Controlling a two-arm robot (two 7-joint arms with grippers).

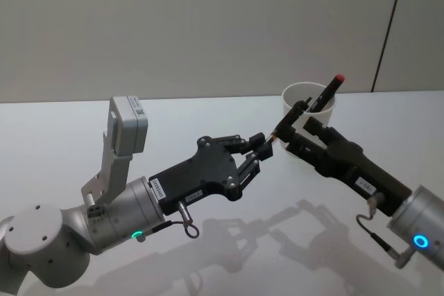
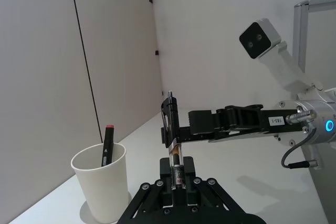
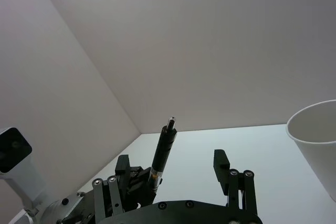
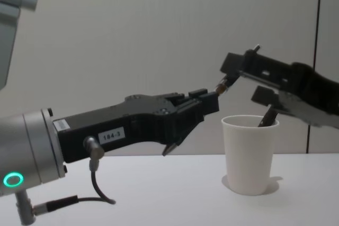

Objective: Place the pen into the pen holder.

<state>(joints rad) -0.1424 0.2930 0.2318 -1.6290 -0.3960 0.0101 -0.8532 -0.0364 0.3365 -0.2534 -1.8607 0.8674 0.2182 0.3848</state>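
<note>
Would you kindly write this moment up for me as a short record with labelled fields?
Setting: white table, plain wall behind
Pen holder: white paper cup, upright on the table toward the robot's right
Already in cup: a black marker with a red cap, leaning on the rim
Pen: clear-barrelled pen, held in the air beside the cup, not in it
Left gripper: shut on one end of the pen
Right gripper: jaws open; both jaws stand apart from the pen's other end
Stage: handover between the arms, pen not yet placed
</note>
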